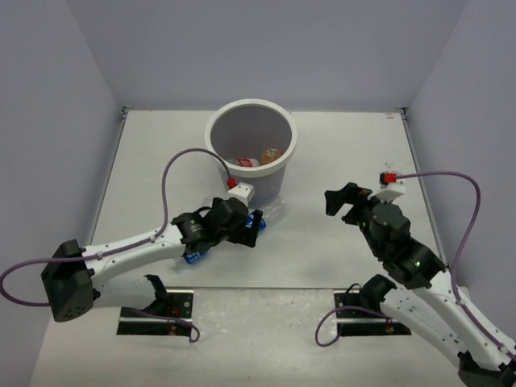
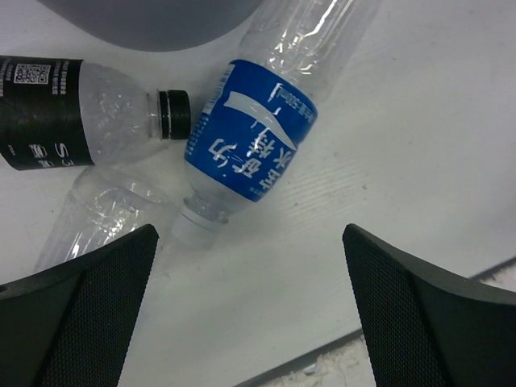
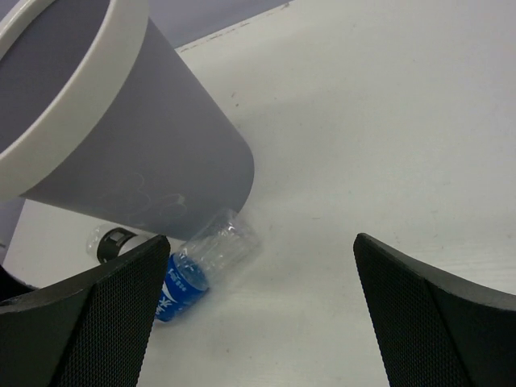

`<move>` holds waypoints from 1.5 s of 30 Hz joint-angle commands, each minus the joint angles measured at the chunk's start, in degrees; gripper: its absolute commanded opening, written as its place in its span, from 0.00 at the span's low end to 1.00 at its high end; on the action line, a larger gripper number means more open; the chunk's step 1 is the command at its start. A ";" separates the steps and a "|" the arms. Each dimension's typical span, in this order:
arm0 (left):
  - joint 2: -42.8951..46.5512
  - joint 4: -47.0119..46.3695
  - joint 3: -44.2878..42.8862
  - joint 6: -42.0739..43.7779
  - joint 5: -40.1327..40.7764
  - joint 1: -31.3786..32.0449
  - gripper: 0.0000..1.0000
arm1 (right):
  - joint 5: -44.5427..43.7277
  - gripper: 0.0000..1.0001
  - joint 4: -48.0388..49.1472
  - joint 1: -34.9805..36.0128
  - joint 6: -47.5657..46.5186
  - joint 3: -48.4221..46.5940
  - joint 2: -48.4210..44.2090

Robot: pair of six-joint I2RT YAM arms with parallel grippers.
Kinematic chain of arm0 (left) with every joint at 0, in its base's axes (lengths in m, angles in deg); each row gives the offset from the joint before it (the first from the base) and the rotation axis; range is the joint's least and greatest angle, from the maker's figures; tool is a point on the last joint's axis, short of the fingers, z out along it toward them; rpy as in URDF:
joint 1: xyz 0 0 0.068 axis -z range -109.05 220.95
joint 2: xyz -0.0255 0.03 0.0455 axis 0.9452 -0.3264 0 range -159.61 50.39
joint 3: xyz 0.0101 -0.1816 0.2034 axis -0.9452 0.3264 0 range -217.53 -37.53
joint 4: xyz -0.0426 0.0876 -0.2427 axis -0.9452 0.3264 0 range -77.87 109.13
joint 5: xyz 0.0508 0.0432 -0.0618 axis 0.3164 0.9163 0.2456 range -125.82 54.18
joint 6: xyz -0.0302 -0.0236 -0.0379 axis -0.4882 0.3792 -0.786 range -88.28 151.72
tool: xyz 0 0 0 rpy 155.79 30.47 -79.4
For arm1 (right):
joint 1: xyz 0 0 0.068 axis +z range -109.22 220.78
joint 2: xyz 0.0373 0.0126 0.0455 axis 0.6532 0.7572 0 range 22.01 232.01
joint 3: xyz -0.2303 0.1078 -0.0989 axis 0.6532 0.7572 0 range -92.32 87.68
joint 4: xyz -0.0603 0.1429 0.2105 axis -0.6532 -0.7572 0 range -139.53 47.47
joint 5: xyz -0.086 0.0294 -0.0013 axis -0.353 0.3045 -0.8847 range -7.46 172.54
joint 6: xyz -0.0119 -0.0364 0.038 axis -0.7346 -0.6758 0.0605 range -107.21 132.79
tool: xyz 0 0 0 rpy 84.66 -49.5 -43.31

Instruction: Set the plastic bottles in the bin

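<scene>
The left gripper (image 1: 251, 228) is spread wide and grasps nothing. In its wrist view the two black fingers (image 2: 81, 314) stand apart at the bottom corners. The blue-labelled bottle (image 2: 251, 137) lies on the table (image 2: 419, 121) just ahead of them and touches neither. It lies slanted, with its white cap towards the gripper and nearer to the finger on the left side of that view. Its clear body runs up beside the grey wall of the bin (image 1: 251, 106).

The dark-labelled bottle (image 2: 72, 113) lies on its side to the left, and its black cap is almost at the blue label. A third clear bottle (image 2: 97, 214) lies below it, partly hidden by the finger.

The right gripper (image 1: 343, 201) is also released and empty, and it is well apart from the bottles, on the right part of the table. Its own camera looks between the open fingers (image 3: 435, 322) towards the bin and shows the blue-labelled bottle at the foot of the bin. I cannot tell whether the two touch.

Inside the bin lie an orange bottle (image 1: 270, 153) and a red-white labelled bottle (image 1: 244, 161).
</scene>
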 commanded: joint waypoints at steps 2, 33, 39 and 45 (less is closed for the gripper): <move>-6.13 -4.10 -3.87 0.18 8.92 0.16 1.00 | -1.99 0.99 1.26 -0.22 5.93 5.54 -8.02; -25.68 -13.36 -4.23 -0.76 9.51 0.77 0.54 | -1.70 0.99 -1.58 -0.16 7.59 8.17 -10.95; -20.45 -13.17 -2.59 -0.75 7.28 1.94 0.12 | -1.86 0.99 -1.93 -0.16 7.69 8.22 -12.14; -8.28 -13.87 -0.80 1.61 4.36 3.37 0.00 | -1.79 0.99 -1.93 -0.22 7.86 8.38 -12.78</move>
